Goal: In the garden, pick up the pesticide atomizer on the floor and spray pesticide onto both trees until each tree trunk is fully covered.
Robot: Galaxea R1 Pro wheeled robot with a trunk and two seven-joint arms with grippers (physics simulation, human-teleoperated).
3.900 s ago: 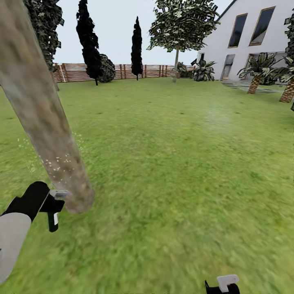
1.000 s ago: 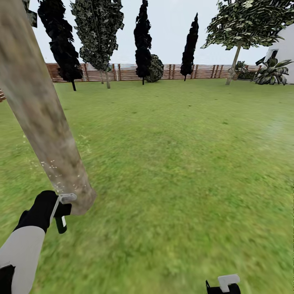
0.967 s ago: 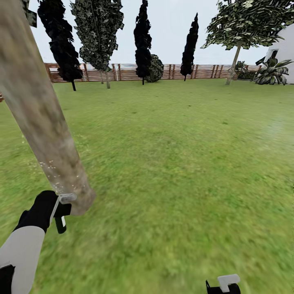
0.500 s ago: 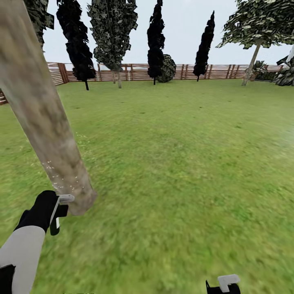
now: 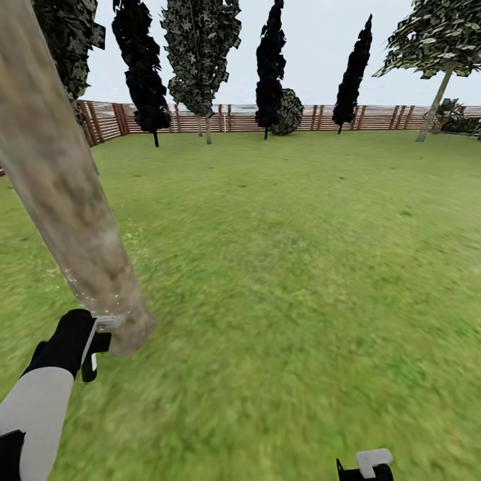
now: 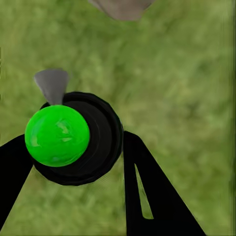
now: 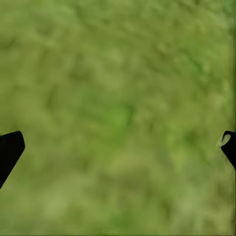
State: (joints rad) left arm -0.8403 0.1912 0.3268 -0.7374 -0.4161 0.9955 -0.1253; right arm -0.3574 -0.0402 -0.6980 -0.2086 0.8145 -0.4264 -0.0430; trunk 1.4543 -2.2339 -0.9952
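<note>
With the left gripper [image 5: 93, 341] jaws clamped on the pesticide atomizer [image 6: 73, 137] beside the tree trunk [image 5: 73, 214] base, and the right gripper [image 5: 366, 465] jaws apart, sweep the nozzle steadily around the trunk.

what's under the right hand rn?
Under the open right hand is bare green grass, nothing else. Two dark fingertips frame it; the grass continues around them.
</note>
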